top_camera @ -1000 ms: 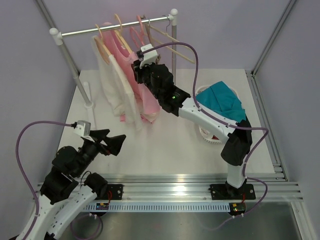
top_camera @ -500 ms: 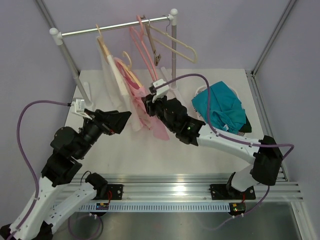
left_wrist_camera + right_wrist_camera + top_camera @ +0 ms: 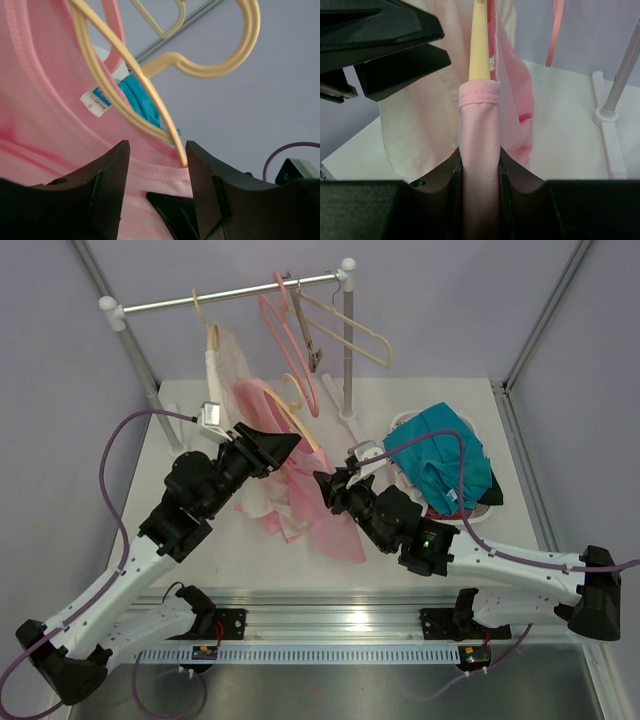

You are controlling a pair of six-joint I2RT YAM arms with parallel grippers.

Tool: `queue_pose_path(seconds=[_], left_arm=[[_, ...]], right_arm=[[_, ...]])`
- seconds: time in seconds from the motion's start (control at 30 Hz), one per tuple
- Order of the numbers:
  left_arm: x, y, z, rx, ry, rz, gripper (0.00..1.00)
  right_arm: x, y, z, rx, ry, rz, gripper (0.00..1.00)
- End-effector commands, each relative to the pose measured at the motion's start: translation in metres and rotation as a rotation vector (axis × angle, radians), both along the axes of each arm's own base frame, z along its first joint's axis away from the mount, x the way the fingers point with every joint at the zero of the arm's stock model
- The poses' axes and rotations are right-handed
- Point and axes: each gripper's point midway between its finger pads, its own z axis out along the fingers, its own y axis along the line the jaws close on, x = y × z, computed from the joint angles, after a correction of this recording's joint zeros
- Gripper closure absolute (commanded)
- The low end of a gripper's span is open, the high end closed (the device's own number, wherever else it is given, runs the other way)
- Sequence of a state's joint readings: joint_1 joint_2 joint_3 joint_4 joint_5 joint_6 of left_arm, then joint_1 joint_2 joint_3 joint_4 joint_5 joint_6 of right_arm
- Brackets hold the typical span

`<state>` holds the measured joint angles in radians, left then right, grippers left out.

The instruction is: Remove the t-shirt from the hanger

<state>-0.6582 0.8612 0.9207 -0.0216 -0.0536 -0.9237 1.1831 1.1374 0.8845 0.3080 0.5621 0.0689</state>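
The t-shirt (image 3: 300, 480) hangs off the hanger (image 3: 290, 412) in front of the rail (image 3: 230, 295), between the left gripper (image 3: 283, 446) on its left and the right gripper (image 3: 327, 488) on its right, with its lower part hanging above the table (image 3: 400, 540). A larger shirt (image 3: 222, 365) hangs on the rail behind and to the left. Right of the grippers, a teal garment (image 3: 445, 455) lies in a basket (image 3: 480, 512).
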Motion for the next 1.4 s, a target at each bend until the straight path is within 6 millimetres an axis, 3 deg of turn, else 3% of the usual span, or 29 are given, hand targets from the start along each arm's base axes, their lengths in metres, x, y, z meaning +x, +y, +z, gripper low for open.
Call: queue_pose_path(seconds=[0.0, 0.13, 0.4, 0.6, 0.83, 0.93, 1.07, 1.1, 1.13, 1.17, 1.23, 1.27, 1.37], left_arm=[[0.0, -0.005, 0.055, -0.127, -0.132, 0.006, 0.51], [0.001, -0.023, 0.057, -0.111, -0.156, -0.041, 0.53], [0.013, -0.01, 0.046, -0.077, -0.133, 0.064, 0.52], [0.024, -0.014, 0.035, -0.03, -0.118, 0.084, 0.52], [0.03, -0.017, 0.026, 0.015, -0.109, 0.09, 0.59], [0.03, -0.018, 0.024, 0.026, -0.109, 0.086, 0.68], [0.026, -0.014, 0.027, 0.01, -0.116, 0.088, 1.0], [0.024, -0.013, 0.03, 0.003, -0.122, 0.086, 1.0], [0.022, -0.012, 0.031, 0.002, -0.125, 0.087, 1.0], [0.018, -0.01, 0.037, -0.016, -0.136, 0.081, 1.0], [0.013, -0.007, 0.043, -0.031, -0.147, 0.073, 1.0], [0.01, -0.007, 0.047, -0.037, -0.154, 0.065, 1.0], [0.003, 0.0, 0.058, -0.052, -0.175, 0.066, 1.0]], right_arm=[[-0.006, -0.004, 0.018, 0.086, -0.01, -0.027, 1.0], [-0.01, -0.003, 0.017, 0.076, -0.017, -0.03, 1.0], [-0.02, -0.003, 0.026, 0.08, -0.034, -0.019, 1.0], [-0.02, 0.0, 0.023, 0.035, -0.045, -0.064, 1.0], [-0.025, 0.009, 0.015, 0.013, -0.033, -0.053, 1.0], [-0.027, 0.009, 0.017, 0.009, -0.034, -0.049, 1.0], [-0.031, 0.008, 0.017, -0.006, -0.021, -0.032, 1.0], [-0.033, 0.009, 0.015, 0.001, -0.009, -0.028, 0.99], [-0.034, 0.007, 0.013, -0.003, 0.001, -0.022, 0.94], [-0.036, 0.006, 0.012, 0.003, 0.012, -0.013, 0.75], [-0.044, 0.007, 0.008, 0.001, 0.056, 0.031, 0.58], [-0.047, 0.006, 0.009, 0.009, 0.071, 0.045, 0.42], [-0.059, 0.004, 0.002, 0.029, 0.121, 0.107, 0.26]])
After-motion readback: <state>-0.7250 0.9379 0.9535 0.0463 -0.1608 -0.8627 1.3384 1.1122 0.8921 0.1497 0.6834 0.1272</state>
